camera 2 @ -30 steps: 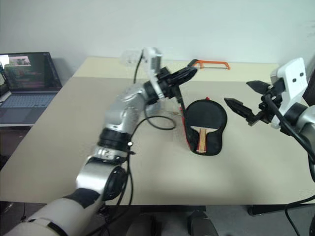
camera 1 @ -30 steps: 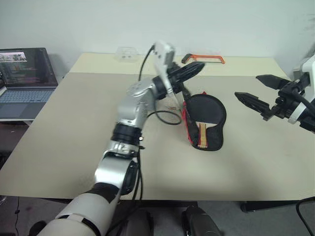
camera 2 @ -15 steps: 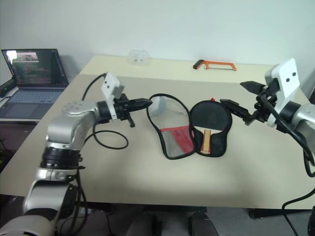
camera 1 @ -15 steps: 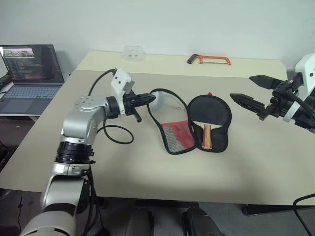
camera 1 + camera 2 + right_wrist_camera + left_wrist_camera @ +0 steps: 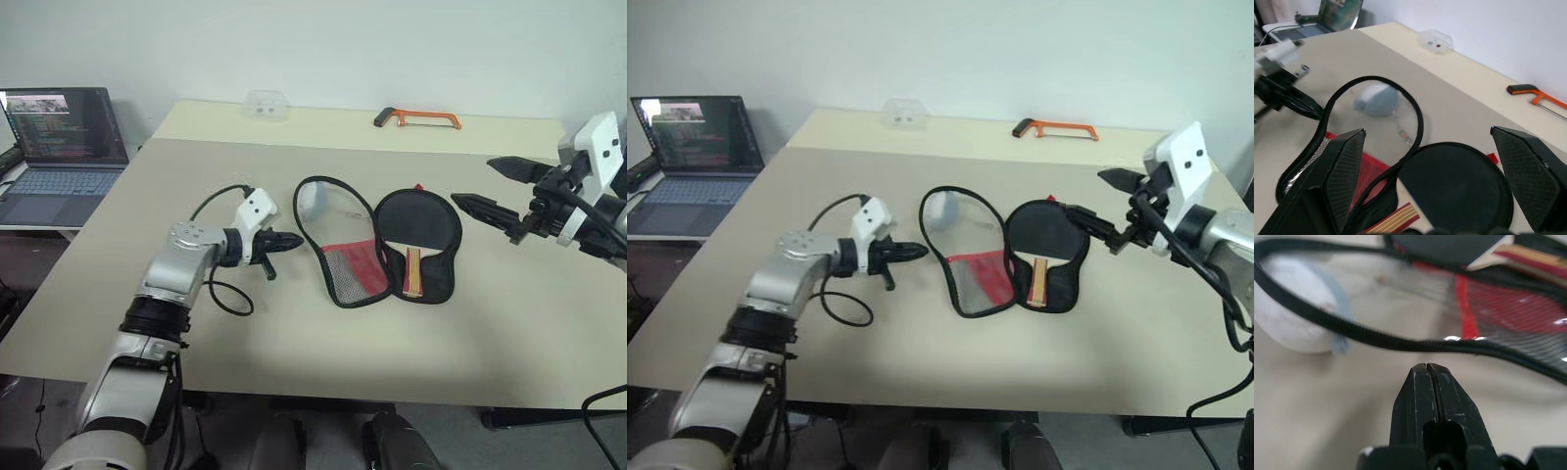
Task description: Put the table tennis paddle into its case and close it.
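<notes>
The case (image 5: 345, 257) lies unzipped and spread flat mid-table, its lid with the clear window and red mesh folded out to the left. In its right half lies the table tennis paddle (image 5: 421, 221), black face up, with the striped handle (image 5: 411, 272) toward the near edge. A grey-white fluffy ball (image 5: 312, 202) shows through the lid's window. My left gripper (image 5: 291, 241) is shut and empty, low over the table just left of the lid's zipper rim (image 5: 1400, 343). My right gripper (image 5: 472, 182) hovers open, above and right of the paddle.
An orange hacksaw (image 5: 416, 118) and a small clear plastic box (image 5: 265, 103) sit at the table's far edge. An open laptop (image 5: 59, 137) stands on a lower surface to the left. Bare tabletop (image 5: 392, 343) stretches in front of the case.
The lid, upright by my raised left gripper a second ago, now lies flat to the left. My left arm has dropped down and leftward. The right gripper has moved a little to the left.
</notes>
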`<state>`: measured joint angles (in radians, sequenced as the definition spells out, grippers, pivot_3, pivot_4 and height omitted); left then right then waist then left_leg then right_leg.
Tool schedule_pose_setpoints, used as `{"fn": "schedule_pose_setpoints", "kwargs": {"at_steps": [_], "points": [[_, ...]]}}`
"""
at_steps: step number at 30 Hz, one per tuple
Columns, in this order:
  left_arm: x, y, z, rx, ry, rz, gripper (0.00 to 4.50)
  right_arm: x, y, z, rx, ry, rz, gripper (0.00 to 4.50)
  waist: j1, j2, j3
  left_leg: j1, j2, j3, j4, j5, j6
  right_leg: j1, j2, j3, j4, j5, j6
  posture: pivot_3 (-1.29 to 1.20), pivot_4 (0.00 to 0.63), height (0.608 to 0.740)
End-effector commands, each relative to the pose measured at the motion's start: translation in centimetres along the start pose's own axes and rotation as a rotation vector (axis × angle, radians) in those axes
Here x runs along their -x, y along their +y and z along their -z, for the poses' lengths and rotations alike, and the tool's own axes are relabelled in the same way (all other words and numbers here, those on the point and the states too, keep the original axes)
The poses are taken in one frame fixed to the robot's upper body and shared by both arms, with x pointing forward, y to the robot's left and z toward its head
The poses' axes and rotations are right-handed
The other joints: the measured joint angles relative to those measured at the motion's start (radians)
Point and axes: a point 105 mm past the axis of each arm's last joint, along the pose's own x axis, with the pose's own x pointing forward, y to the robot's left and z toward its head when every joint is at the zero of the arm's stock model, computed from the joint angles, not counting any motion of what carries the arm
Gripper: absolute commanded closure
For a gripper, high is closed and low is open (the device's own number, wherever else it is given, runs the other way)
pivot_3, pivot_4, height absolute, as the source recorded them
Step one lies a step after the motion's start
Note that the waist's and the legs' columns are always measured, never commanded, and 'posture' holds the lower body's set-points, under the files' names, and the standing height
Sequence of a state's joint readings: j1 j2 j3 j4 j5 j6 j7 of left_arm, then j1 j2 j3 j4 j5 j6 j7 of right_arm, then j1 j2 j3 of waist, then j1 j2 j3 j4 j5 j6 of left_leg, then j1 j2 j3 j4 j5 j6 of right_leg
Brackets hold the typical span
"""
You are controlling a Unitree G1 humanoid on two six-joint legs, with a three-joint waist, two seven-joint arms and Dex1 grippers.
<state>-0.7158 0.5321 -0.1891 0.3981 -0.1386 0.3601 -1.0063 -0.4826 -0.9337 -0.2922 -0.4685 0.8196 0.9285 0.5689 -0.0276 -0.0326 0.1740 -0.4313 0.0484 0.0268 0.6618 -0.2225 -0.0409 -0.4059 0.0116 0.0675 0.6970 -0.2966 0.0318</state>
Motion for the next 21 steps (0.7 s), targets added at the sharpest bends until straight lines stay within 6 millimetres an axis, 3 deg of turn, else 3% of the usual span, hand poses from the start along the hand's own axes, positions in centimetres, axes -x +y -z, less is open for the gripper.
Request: {"fn": "schedule_pose_setpoints", "kwargs": {"at_steps": [1, 10, 17, 21], "points": [[-1.0, 0.2, -2.5, -0.039, -0.077, -0.006, 4.47, 0.5, 0.6, -1.2, 0.045, -0.029, -0.013, 0.0, 0.0, 0.0, 0.0, 0.0, 0.0, 0.0, 0.0, 0.0, 0.0, 0.0, 0.0, 0.0, 0.0, 0.0, 0.0, 0.0, 0.15, 0.74], [-3.9, -0.7, -8.5, 0.005, -0.299, 0.034, 4.47, 0.5, 0.8, -1.5, 0.055, -0.044, -0.005, 0.0, 0.0, 0.0, 0.0, -0.001, -0.001, 0.0, 0.0, 0.0, 0.0, 0.0, 0.0, -0.001, 0.0, 0.0, 0.0, 0.0, 0.15, 0.74], [-6.2, -4.1, -11.9, 0.103, -0.434, 0.142, 4.47, 1.0, 0.3, -2.8, 0.089, -0.076, 0.026, 0.0, -0.001, 0.0, 0.0, 0.0, -0.001, 0.0, 0.0, 0.0, 0.0, 0.0, 0.0, -0.001, 0.0, 0.0, 0.0, 0.0, 0.15, 0.74], [-10.1, -7.1, -12.5, 0.223, -0.446, 0.145, 4.47, 1.2, -0.3, -3.3, 0.101, -0.09, 0.063, 0.0, 0.003, 0.0, 0.0, -0.001, -0.001, 0.0, 0.0, 0.0, 0.0, 0.0, 0.0, -0.001, -0.001, 0.0, 0.0, 0.0, 0.15, 0.74]]}}
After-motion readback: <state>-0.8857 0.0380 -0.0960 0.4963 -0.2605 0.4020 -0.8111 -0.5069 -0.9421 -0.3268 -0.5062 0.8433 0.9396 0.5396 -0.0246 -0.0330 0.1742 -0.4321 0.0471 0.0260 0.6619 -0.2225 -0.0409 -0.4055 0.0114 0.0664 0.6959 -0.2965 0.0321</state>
